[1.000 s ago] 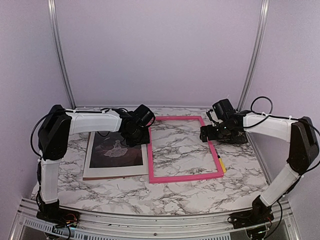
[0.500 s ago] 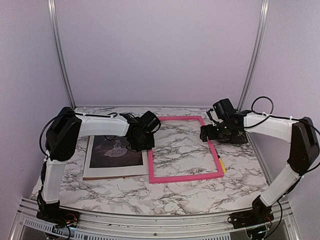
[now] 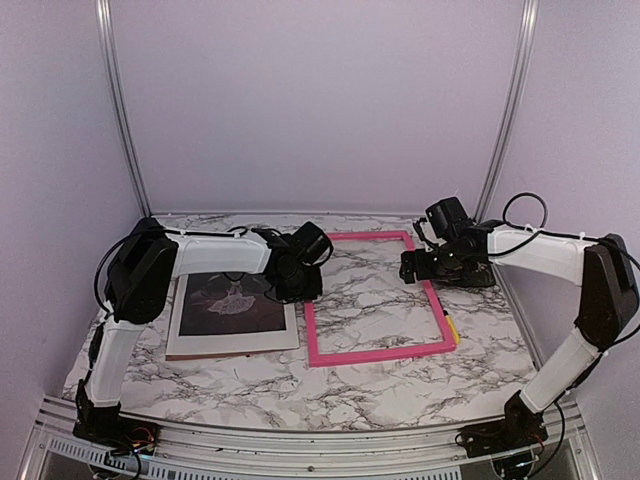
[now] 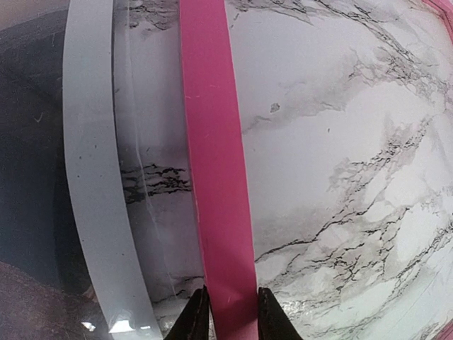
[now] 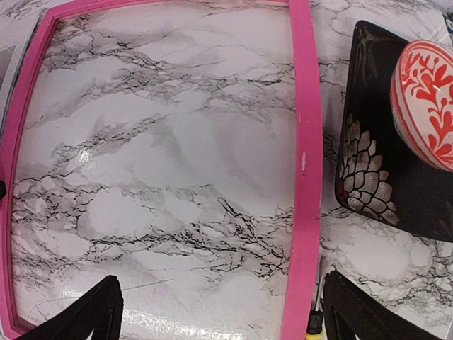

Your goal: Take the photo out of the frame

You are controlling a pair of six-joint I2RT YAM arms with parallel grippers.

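The left wrist view is tightly cropped: only the two dark tips of the left gripper show at the bottom edge, one pressed against each side of a pink bar of the frame, so the gripper is nearly closed and pinching that bar. Left of the gripper a pale band runs alongside the bar, not touching it, with a strip of marble table between them. A faint, glassy edge crosses that strip and is hard to make out. Further left is a dark, blurred area that is probably the photo. Only the overhead view shows most of the photo, flat on the table just left of the left gripper and outside the frame, its figure too small to read. In that view the arm's own wrist hides the left gripper's fingers. The right gripper is spread wide and holds nothing. Its finger ends sit in the bottom corners of its wrist view, with the frame's right bar passing between them without touching. To its right that camera shows a dark patterned object carrying a red-and-white rounded piece, both cut off by the edge. From above, the right arm mostly covers them. A yellow item lies against the frame's right bar, nearer than the right gripper.
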